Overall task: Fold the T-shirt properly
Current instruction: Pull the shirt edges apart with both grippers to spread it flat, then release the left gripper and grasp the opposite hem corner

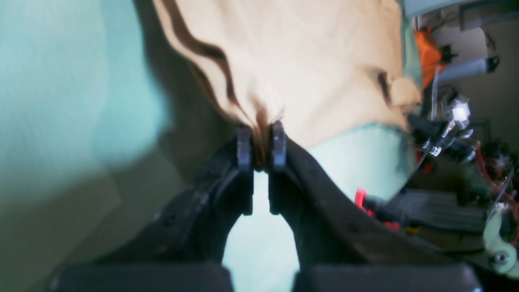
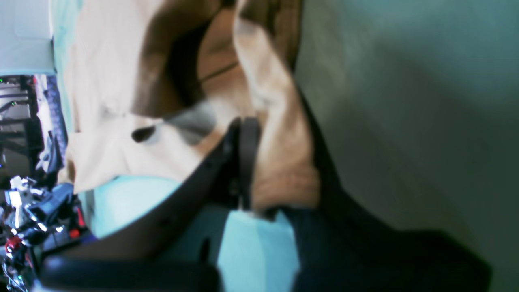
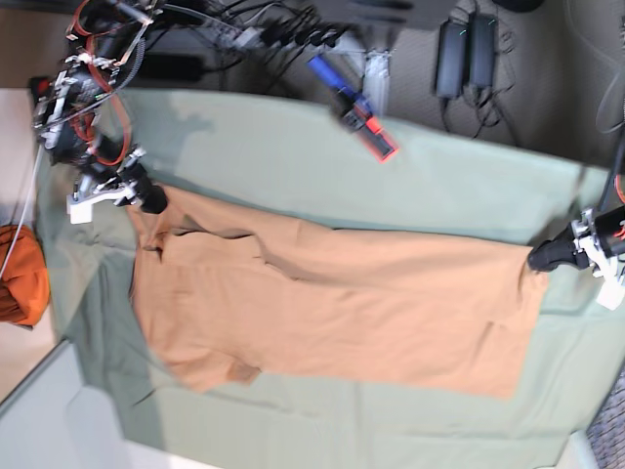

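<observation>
Two grippers pinch my T-shirt (image 3: 332,313) at once. My left gripper (image 1: 261,140) is squeezed tight on one corner, and the shirt spreads out ahead of it over the green cloth (image 3: 293,166). My right gripper (image 2: 243,134) looks squeezed on the other end, near the sleeve, though that view is blurry. To fold well, I should lift both ends evenly, keep the edge tight between them, and not let go.

The left gripper (image 1: 261,140) sits at the right edge of the base view, pinched tight on the T-shirt (image 3: 332,303). The right gripper (image 3: 151,198) is at the upper left there, its fingers (image 2: 247,154) squeezed together on the same T-shirt. Both arms reach far apart.
</observation>
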### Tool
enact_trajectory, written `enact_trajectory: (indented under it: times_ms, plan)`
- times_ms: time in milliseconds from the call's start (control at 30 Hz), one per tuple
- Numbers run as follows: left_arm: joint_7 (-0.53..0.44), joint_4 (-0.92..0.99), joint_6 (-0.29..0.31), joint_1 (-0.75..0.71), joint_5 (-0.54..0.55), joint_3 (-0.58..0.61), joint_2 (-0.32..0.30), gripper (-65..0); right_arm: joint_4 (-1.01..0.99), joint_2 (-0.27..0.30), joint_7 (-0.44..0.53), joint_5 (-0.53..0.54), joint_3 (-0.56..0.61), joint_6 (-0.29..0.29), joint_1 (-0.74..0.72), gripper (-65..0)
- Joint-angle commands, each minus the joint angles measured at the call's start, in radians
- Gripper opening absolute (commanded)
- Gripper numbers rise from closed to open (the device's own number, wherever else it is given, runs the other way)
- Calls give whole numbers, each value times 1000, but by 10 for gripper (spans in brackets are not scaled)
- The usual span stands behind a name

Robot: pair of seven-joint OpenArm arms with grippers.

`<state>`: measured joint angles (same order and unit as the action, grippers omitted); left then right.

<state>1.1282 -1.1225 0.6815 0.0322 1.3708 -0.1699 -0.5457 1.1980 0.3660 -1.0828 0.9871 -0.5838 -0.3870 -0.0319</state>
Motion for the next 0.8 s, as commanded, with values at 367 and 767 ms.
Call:
enact_trajectory:
  times_ms: [367, 767]
  plan:
    - [-9, -163, 17, -175, 24, -86, -39, -650, 150, 94, -29, 23, -3, -134, 175, -650]
    - [-6, -177, 17, -242, 32, -87, -39, -650, 161, 135, -32, 22, -8, -134, 235, -650]
